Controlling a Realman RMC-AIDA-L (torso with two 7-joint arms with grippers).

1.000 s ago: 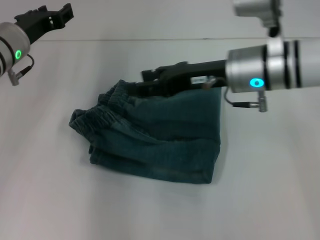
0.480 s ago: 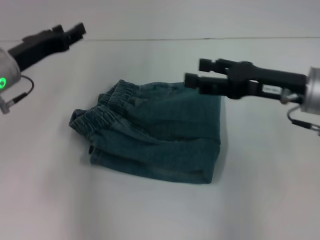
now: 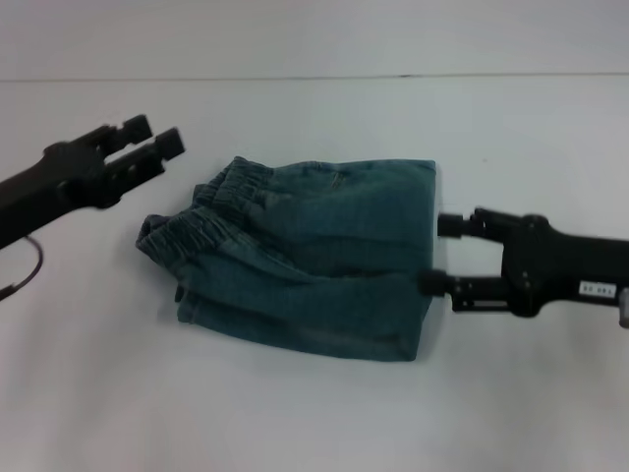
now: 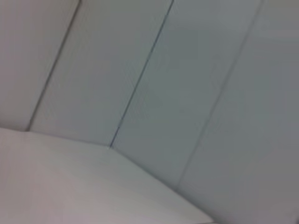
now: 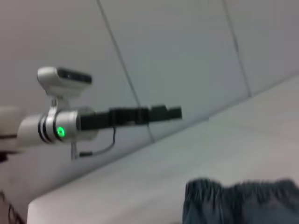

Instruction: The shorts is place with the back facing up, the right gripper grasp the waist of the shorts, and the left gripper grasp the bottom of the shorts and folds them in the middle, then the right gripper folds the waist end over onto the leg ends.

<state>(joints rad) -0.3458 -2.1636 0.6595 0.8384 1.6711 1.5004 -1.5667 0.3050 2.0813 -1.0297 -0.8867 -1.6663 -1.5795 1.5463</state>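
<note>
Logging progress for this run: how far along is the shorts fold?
Not done, by the look of it: the shorts lie loose and uneven on the table, with the waist on the robot's left. In hand: nothing. The right gripper sits by the right edge with open, empty jaws; the left gripper hovers open near the waist. Left: taking hold of the shorts and folding them.

Right gripper, a second ago over the far edge of the shorts, now sits nearer the robot and clear of the cloth, beside their near right corner, fingers apart. Left gripper, earlier raised at the far left, now hangs slightly higher, nearer the waist, fingers apart.
</note>
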